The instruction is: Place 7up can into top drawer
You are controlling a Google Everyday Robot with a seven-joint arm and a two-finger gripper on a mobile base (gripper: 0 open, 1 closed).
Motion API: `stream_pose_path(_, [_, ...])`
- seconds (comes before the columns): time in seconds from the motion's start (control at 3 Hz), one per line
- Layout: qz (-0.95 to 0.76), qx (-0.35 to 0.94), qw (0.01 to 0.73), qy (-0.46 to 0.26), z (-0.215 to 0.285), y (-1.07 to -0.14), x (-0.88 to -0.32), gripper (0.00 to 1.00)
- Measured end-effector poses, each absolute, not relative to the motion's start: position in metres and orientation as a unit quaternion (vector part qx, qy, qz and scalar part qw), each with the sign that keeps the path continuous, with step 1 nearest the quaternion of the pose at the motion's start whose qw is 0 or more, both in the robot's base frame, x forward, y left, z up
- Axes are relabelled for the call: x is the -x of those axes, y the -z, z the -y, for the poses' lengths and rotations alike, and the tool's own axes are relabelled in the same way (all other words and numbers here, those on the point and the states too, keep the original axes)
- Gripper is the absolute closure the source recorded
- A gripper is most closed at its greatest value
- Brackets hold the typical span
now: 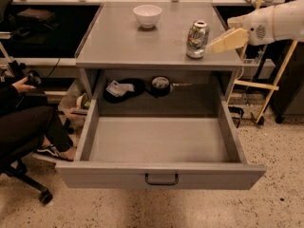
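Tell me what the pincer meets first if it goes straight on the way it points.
The pincer, at the right over the cabinet top, points left at the 7up can; it would likely meet the can's side first, though depth is unclear.

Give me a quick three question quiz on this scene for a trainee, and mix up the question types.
1. True or false: the 7up can is inside the top drawer.
2. In the camera view, the pincer is: A) left of the can, B) right of the can, C) inside the drawer.
3. Fill in: the white ___ stands at the back of the cabinet top.
Key: 1 false, it stands upright on the cabinet top; 2 B; 3 bowl.
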State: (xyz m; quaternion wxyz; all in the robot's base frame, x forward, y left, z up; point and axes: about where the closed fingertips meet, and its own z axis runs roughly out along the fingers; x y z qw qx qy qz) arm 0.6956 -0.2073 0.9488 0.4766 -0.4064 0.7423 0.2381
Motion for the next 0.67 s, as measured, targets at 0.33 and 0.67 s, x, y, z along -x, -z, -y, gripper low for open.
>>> stream_pose_path(0.33, [-0.747,0.376,0.488,-0.249,0.1749,-0.9011,-0.7354,0.00])
stream_pose_path(0.67, [-0.747,0.376,0.489,-0.249,0.1743,-0.9009,-0.7363,0.00])
